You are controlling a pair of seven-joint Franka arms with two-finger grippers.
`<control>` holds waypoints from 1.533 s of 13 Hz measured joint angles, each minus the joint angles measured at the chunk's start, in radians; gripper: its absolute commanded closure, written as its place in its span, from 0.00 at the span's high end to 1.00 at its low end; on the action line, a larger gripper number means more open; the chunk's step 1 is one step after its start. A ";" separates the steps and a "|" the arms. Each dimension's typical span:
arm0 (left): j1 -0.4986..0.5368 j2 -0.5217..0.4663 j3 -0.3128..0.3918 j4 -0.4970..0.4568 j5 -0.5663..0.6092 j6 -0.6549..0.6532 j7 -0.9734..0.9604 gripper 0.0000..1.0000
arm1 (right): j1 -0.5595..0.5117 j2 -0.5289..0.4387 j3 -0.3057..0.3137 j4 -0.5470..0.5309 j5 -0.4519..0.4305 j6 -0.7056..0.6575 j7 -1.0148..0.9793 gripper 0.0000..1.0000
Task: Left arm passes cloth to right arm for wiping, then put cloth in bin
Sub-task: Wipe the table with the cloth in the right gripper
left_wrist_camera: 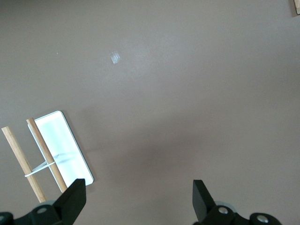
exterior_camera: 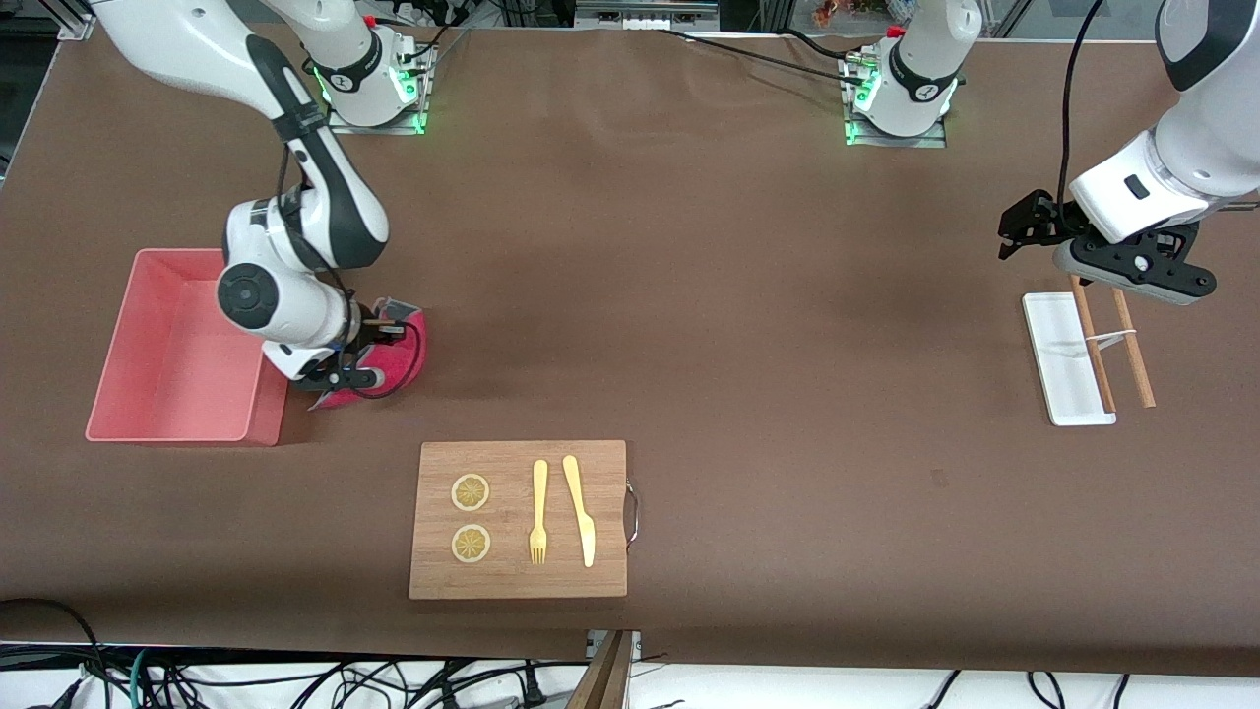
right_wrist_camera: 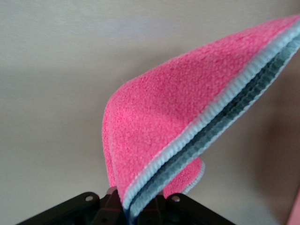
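Our right gripper (exterior_camera: 366, 347) pinches the fuzzy crimson-pink cloth (exterior_camera: 402, 356) beside the pink plastic bin (exterior_camera: 177, 345). Our left gripper (left_wrist_camera: 138, 197) waits, jaws spread and empty, over the small white tray (exterior_camera: 1063, 359).

Both arms wore glossy white shells with black bands at the joints. Each base glowed green at its foot and carried a small red cap beside a round black emblem. The right arm's wrist showed a large black disc on its white housing, and a thin black cable looped just beside the right end effector (exterior_camera: 369, 366) (itself black). The left end effector (exterior_camera: 1024, 228) was matte black, its two blocky fingers (left_wrist_camera: 74, 199) fixed by small silvery screws.
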 measured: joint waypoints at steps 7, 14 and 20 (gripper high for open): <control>-0.010 0.002 0.008 -0.003 0.000 0.000 0.000 1.00 | 0.199 -0.029 0.012 0.006 0.000 0.028 0.350 0.00; -0.010 0.004 0.009 -0.003 0.000 0.002 0.000 1.00 | 0.355 -0.027 0.060 0.065 0.070 0.051 0.706 0.00; -0.010 0.004 0.010 -0.003 0.000 0.002 0.000 1.00 | 0.355 -0.020 0.064 0.120 0.091 0.041 0.722 0.00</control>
